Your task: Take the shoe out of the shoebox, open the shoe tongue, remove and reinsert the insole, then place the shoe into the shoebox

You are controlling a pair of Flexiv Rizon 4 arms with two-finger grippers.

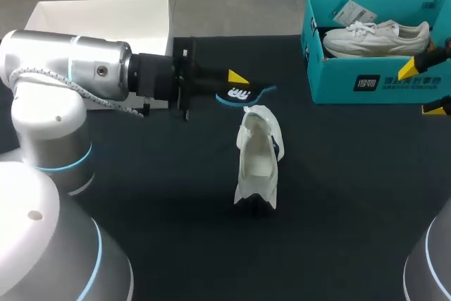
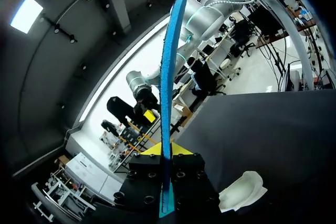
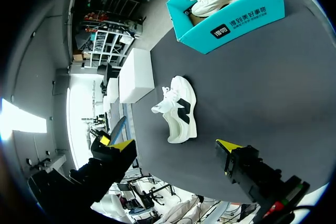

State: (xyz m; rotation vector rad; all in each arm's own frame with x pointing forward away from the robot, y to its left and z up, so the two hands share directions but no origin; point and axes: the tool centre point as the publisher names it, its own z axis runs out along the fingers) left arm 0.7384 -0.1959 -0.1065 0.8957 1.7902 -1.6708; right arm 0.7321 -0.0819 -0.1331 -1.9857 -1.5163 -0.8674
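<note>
Left gripper (image 2: 168, 151) clamps a thin blue insole (image 2: 168, 77); right gripper (image 3: 176, 145) hangs spread apart. Teal cardboard shoebox (image 1: 331, 91), bearing a dark printed label (image 1: 366, 83), holds one white sneaker (image 1: 373, 37).

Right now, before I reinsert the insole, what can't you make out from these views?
Shoe: toe interior, head view, hidden by its upper.
Right claw: head view, mostly cut off by the edge.
Insole: left wrist view, edge-on in the left claw, faces unseen.
Shoebox floor: head and right wrist views, under the second shoe.
</note>
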